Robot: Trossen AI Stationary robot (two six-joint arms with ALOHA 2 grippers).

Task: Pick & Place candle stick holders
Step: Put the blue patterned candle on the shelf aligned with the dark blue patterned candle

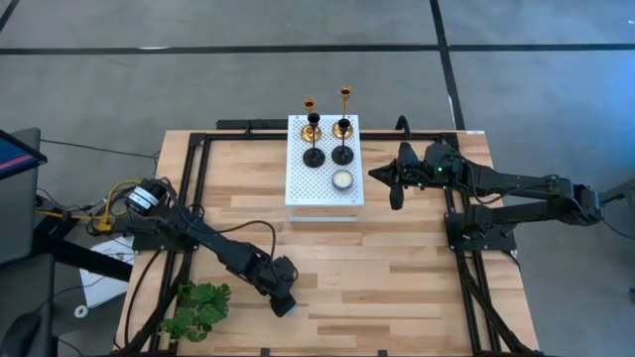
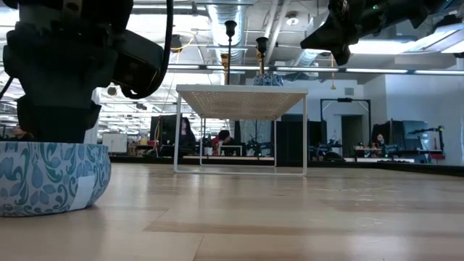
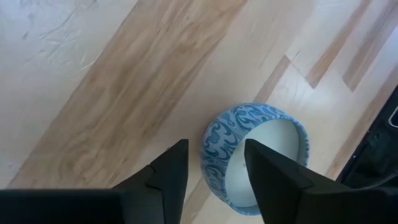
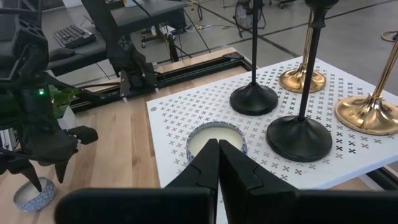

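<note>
four candle stick holders stand on a white stand (image 1: 324, 188) with little holes, at the far middle of the wooden table (image 1: 397, 268). the two gold holders (image 4: 367, 109) are at the far edge and the two black holders (image 4: 298, 134) are just in front of them. a small round candle dish (image 1: 342, 179) sits on the stand too, near the black ones. the right gripper (image 1: 394, 186) hangs in the air just right of the stand, with its fingers pressed together and holding nothing. the left gripper (image 1: 285, 300) is low at the near left of the table, fingers (image 3: 171, 171) a bit apart, right over a blue and white bowl (image 3: 258, 155) but not squeezing it. a green plant (image 1: 196, 309) sits by the near left edge.
</note>
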